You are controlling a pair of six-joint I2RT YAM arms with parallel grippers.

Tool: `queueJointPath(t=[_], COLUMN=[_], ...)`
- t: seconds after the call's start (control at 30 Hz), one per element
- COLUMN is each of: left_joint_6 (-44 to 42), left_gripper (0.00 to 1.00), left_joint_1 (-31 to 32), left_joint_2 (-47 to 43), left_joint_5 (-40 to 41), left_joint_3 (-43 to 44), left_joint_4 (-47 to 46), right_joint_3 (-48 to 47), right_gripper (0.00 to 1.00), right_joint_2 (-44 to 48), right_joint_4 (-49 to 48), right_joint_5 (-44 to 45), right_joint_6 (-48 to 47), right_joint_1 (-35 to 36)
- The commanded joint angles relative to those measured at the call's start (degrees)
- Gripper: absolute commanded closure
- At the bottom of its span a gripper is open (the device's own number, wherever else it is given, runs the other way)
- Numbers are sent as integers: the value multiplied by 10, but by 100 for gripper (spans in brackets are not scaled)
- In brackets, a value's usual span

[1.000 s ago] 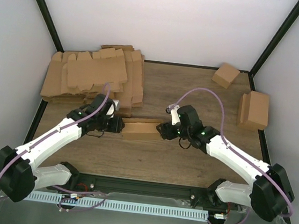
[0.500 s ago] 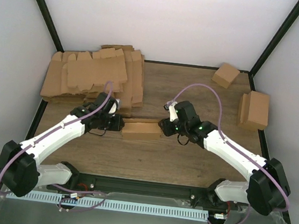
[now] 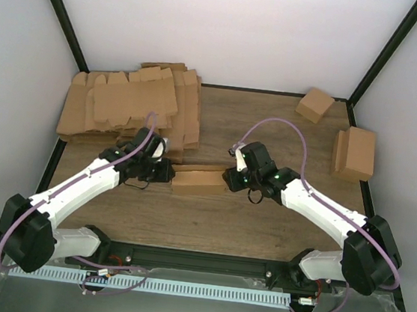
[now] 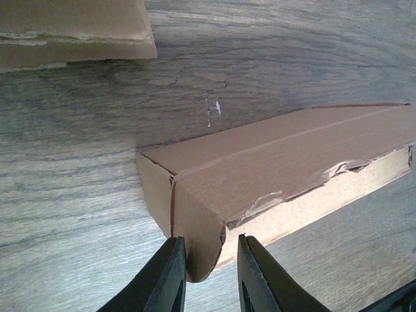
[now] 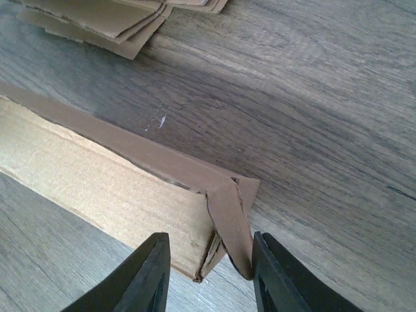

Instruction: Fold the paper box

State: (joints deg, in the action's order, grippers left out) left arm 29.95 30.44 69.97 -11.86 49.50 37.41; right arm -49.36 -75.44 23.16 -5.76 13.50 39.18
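While the left tool [image 4: 207, 270] straddles the box's left end flap, the right tool [image 5: 209, 273] straddles the folded right end flap, fingers either side, grip unclear. Between the 2 tools, the box lies on the surface [image 3: 271, 133].

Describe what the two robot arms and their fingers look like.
Both arms have white links with bulky black joints. A lilac cable loops along the left arm and right arm. Small green lights glow near the wrists. The fingers are matte black, tapered blades.
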Motion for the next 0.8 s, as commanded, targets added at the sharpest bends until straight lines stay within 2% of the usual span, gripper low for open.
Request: queueJointPath(t=[0.0, 0.07, 0.43, 0.77], left_joint_6=[16, 18, 47, 82], left_gripper=[76, 76, 76, 77], left_joint_1=[2, 2, 2, 2], left_joint_2=[6, 7, 8, 6], left_joint_5=[-20, -21, -58, -86], left_joint_3=[15, 16, 10, -8], left_joint_4=[2, 4, -14, -44], right_joint_3=[-25, -26, -28, -34], right_gripper=[67, 71, 83, 88], right_joint_2=[-5, -5, 1, -8], right_joint_4=[3, 3, 7, 11], right_joint_5=[-8, -13, -51, -70], right_joint_6=[7, 9, 27, 63], right_joint_1=[-1, -1, 1, 6])
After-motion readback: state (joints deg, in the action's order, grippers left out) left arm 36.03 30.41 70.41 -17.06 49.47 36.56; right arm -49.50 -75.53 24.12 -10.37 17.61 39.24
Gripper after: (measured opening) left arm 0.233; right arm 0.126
